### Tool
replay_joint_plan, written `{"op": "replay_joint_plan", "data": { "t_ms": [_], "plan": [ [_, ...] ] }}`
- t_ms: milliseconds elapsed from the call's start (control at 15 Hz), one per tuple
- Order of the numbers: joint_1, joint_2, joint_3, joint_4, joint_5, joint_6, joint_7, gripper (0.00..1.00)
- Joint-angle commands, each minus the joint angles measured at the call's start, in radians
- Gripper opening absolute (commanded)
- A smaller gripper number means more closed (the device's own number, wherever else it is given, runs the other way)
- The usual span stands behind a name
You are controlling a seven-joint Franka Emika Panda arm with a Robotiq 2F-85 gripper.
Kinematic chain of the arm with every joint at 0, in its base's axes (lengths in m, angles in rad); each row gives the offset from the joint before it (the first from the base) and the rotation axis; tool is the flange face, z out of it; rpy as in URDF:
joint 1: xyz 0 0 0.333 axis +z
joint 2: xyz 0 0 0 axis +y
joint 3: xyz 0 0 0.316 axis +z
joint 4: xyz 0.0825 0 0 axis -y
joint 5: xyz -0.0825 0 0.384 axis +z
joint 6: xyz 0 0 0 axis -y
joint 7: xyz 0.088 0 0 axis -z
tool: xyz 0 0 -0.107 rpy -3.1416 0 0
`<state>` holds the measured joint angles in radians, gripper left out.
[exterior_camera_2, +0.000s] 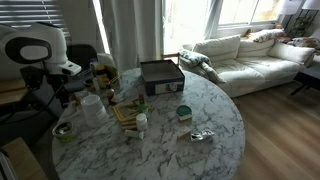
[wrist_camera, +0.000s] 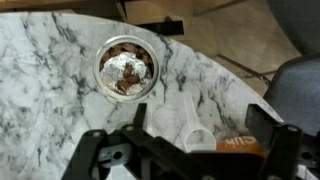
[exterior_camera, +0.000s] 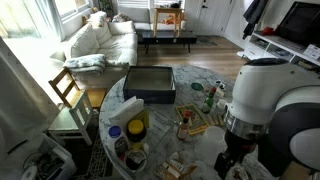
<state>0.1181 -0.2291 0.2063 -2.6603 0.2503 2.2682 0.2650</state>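
step: approach, hovering at table (wrist_camera: pixel 40 110) edge | gripper (wrist_camera: pixel 190 152): jaws wide apart, empty | bowl (wrist_camera: pixel 125 72): far left of gripper, white bottle (wrist_camera: pixel 190 122) nearer | next: likely calls for centring over bowl rim

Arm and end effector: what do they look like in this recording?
The arm is built of bulky, rounded white shells with dark grey bands at the joints. The end effector is black, with angular, linked fingers. No markings are legible.

White container (exterior_camera_2: pixel 93 108) beside bowl (exterior_camera_2: pixel 65 131) on marble table (exterior_camera_2: pixel 205 150)
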Motion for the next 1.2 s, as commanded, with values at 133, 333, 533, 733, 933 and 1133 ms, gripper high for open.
{"op": "replay_joint_plan", "data": {
  "t_ms": [133,333,533,733,933,1133],
  "plan": [
    [-0.003,0.092,-0.004,-0.103,-0.019,0.407,0.094,1.00],
    [-0.018,0.177,-0.004,-0.097,-0.064,0.541,0.187,1.00],
    [-0.013,0.236,-0.015,-0.096,-0.084,0.624,0.252,1.00],
    [-0.001,0.279,-0.032,-0.095,-0.080,0.672,0.269,0.68],
    [0.012,0.307,-0.038,-0.094,-0.042,0.697,0.244,0.51],
    [0.021,0.321,-0.027,-0.089,0.009,0.721,0.216,0.68]
  ]
}}
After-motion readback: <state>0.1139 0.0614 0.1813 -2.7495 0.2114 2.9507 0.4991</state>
